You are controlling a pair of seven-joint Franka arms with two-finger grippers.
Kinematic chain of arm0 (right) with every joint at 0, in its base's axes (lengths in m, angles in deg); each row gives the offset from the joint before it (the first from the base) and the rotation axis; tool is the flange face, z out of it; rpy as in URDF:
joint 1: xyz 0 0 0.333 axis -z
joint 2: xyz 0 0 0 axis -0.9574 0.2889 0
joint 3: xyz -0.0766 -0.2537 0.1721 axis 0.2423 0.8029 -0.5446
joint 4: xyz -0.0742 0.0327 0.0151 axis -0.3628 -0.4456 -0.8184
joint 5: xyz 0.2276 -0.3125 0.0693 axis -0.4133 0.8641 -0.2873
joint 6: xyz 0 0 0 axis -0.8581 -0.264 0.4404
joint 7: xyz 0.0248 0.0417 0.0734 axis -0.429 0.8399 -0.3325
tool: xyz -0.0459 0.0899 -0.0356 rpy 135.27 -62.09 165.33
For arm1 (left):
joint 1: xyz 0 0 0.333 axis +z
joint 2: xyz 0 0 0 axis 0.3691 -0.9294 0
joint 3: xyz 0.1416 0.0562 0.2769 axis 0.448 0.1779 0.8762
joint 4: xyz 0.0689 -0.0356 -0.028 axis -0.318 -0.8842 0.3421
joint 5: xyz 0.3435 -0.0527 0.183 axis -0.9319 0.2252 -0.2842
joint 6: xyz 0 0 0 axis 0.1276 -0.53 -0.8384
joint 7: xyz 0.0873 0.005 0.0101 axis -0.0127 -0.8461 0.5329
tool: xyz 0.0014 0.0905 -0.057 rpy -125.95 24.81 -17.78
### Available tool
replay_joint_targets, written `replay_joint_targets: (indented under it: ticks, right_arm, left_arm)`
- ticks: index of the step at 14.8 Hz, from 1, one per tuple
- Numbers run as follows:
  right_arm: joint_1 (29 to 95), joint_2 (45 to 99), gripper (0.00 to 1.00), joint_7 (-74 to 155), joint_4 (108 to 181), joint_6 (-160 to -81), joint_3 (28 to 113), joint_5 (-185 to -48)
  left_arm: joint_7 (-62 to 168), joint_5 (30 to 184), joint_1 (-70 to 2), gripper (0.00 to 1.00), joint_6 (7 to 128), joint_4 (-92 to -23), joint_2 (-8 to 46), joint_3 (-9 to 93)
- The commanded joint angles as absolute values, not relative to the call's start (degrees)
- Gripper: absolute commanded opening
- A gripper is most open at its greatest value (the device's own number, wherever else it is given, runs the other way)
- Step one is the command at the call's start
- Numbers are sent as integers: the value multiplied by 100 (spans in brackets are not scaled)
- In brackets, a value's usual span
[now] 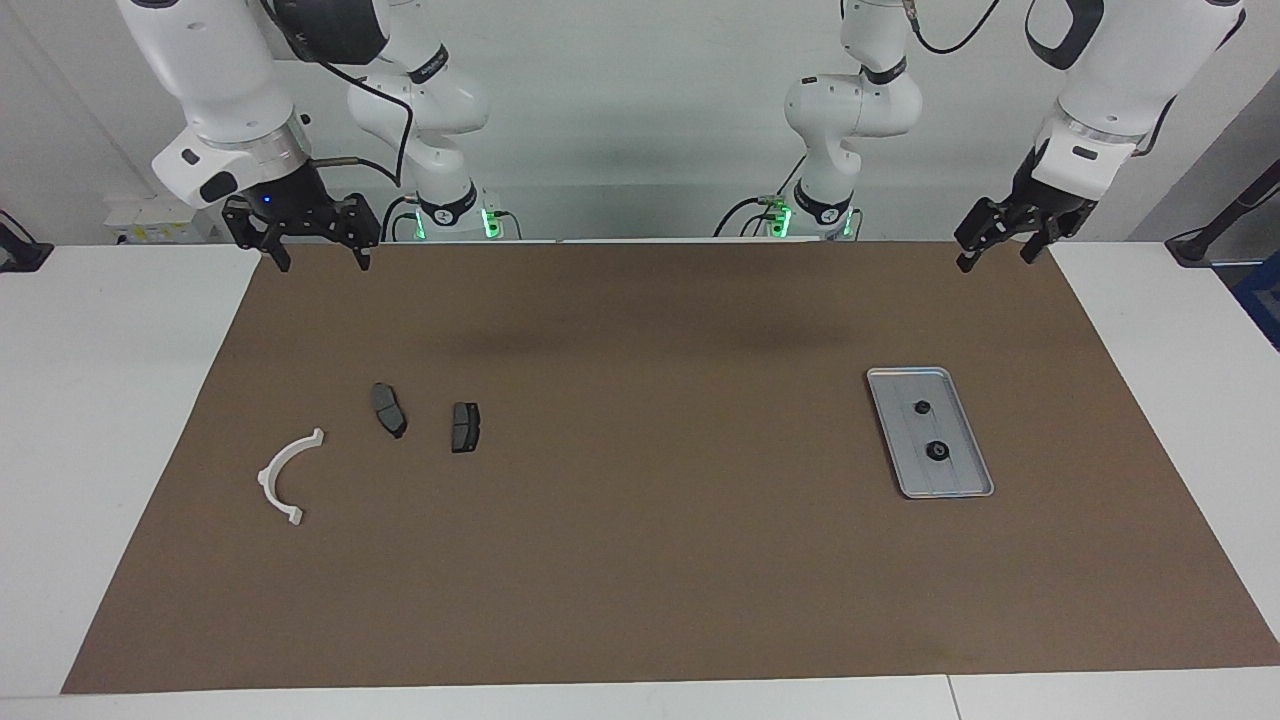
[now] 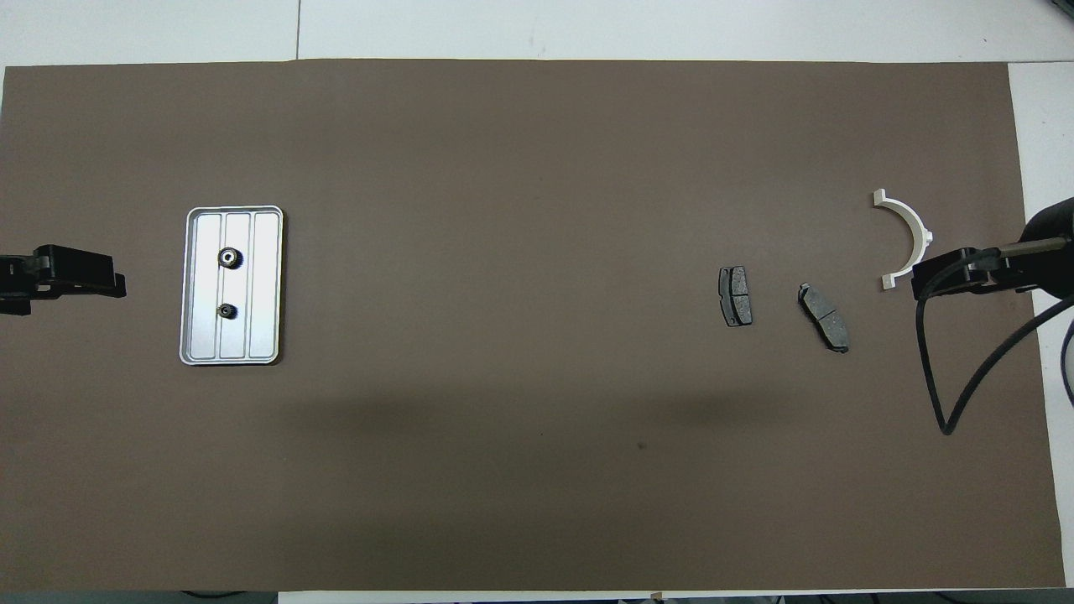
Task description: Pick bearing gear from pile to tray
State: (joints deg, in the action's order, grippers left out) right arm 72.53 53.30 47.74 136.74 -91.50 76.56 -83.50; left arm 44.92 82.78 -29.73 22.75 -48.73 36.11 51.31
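White table, brown paper mat (image 1: 640, 560) over most of it, pale wall at the robots' end.

From the facing camera:
- Found the shallow silver-grey metal tray (image 1: 906, 371) with the ribbed floor lying toward the left arm's end of the mat.
- Counted two small black round bearing gears (image 1: 938, 452) on its floor, apart from each other.
- Saw only a white curved plastic arc (image 1: 287, 475) and two dark grey brake pads (image 1: 389, 410) at the right arm's end, and no round piece among them.
- Noted the left gripper (image 1: 995, 262) raised over the mat's corner at its own end, fingers spread wide, holding and touching nothing.
- Noted the right gripper (image 1: 321, 262) raised over the other corner, just as wide and empty, waiting.

From overhead:
- Confirmed both gears (image 2: 228, 257) inside the tray (image 2: 267, 285), clear of the rim.
- Saw the left gripper (image 2: 113, 283) beside the tray, not over it.
- Saw the right gripper (image 2: 919, 281) overlapping one tip of the arc (image 2: 908, 239). Read that as height, not contact.

Judged the sorting finished, or nearly so, with only parking left. Best done by keeping both grippers high and open, moving away from the tray and not across it, and leaving the pads and arc alone.
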Motion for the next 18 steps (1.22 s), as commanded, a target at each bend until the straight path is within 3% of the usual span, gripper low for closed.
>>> replay_joint_targets:
  ticks: [1, 18]
  right_arm:
    - [7242, 5252, 100, 4714, 13755, -9255, 7667, -8502]
    - [7268, 5252, 100, 4723, 13737, -9255, 7667, -8502]
  left_arm:
    - [4455, 8250, -2949, 100, 2051, -4591, 3479, 4997]
    - [4437, 8311, -2711, 100, 1831, -4485, 3541, 4785]
